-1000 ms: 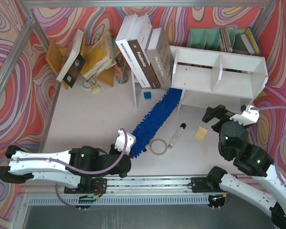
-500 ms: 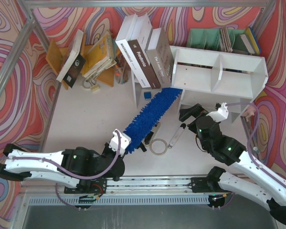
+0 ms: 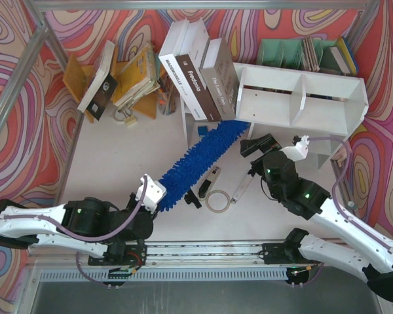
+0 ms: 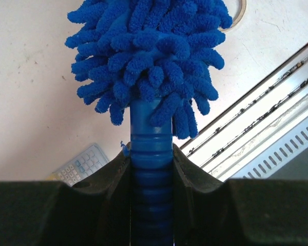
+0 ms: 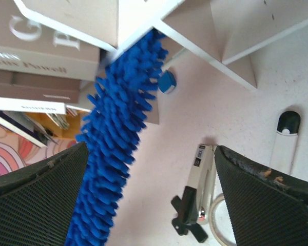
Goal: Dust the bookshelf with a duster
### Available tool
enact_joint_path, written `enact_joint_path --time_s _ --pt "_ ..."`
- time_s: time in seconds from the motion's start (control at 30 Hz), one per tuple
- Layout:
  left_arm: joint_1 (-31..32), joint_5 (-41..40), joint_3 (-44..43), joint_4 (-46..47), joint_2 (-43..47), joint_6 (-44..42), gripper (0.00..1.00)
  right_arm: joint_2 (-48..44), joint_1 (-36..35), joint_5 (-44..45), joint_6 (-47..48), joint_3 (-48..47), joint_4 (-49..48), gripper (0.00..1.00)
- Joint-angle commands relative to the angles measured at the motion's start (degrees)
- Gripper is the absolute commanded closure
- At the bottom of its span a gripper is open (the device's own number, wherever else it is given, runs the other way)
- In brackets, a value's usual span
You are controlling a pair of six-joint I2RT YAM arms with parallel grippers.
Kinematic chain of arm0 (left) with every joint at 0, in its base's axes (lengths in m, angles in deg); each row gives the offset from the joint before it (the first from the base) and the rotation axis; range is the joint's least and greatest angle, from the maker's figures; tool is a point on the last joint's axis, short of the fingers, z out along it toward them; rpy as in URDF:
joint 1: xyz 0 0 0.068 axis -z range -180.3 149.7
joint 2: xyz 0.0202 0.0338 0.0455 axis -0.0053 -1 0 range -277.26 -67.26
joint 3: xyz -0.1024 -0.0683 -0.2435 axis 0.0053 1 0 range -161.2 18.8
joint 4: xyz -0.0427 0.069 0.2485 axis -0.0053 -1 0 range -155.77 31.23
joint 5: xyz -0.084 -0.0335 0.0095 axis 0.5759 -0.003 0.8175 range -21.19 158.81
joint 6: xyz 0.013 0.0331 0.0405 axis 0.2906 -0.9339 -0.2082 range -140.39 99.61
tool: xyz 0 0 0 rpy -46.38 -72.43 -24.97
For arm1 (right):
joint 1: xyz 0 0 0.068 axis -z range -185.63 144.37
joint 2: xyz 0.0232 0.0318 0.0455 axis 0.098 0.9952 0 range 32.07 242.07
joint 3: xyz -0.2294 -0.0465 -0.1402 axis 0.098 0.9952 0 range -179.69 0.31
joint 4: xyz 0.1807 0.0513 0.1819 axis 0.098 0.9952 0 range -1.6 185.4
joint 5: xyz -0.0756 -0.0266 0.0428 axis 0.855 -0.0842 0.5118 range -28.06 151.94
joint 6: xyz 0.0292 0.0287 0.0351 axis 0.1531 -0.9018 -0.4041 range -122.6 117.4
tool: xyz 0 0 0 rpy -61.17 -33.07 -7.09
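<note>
The white bookshelf (image 3: 301,98) stands at the back right, tilted, with two compartments. The blue fluffy duster (image 3: 200,160) runs diagonally from the shelf's lower left corner down to my left gripper (image 3: 158,201). That gripper is shut on the duster's ribbed blue handle (image 4: 151,154), and the shaggy head fills the upper part of the left wrist view. My right gripper (image 3: 257,145) is open and empty in front of the shelf, just right of the duster head. In the right wrist view the gripper (image 5: 151,200) spans the duster (image 5: 113,154) and the table, with the shelf's edge (image 5: 205,46) above.
Large books (image 3: 196,72) lean against the shelf's left end. A green file rack (image 3: 288,53) is behind it and an orange book stand (image 3: 75,75) at the back left. A stapler (image 3: 206,186), tape ring (image 3: 217,201) and marker (image 3: 242,186) lie below the duster. A calculator (image 4: 79,166) lies near the left gripper.
My left arm has drawn back to the left, carrying the handle end with it. My right arm has swung left from beside the shelf to the duster head.
</note>
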Motion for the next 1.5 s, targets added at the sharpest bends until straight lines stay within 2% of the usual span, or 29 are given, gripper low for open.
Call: enact_joint_path --time_s 0.0,0.27,0.43,0.6,0.97,1.23,1.47 --pt "0.7 0.7 -2.3 -1.3 2.9 -3.2 1.0 0.3 -0.4 6.9 -3.4 -7.2 8.0 0.01" --pt "0.7 5.4 -9.3 -7.4 1.9 -6.3 1.0 -2.2 -0.4 16.0 0.1 -14.7 18.3 0.01" --pt "0.8 7.3 -12.0 -6.3 0.0 -10.2 1.0 -3.8 -0.4 18.4 1.1 -16.8 20.8 0.01" --pt "0.9 5.8 -13.5 0.1 0.5 -16.2 1.0 -5.8 -0.4 20.4 3.0 -18.4 22.1 0.01" --pt "0.5 -1.8 -9.1 17.6 -4.4 -26.3 1.0 -7.7 -0.4 20.0 4.6 -20.3 23.0 0.01" --pt "-5.1 5.1 -4.7 22.2 -10.7 -23.9 1.0 -8.1 -0.4 19.2 4.5 -21.6 24.8 0.01" --pt "-5.6 10.6 -1.4 21.8 -13.2 -22.1 1.0 -9.1 -0.4 19.6 4.2 -21.2 25.5 0.01"
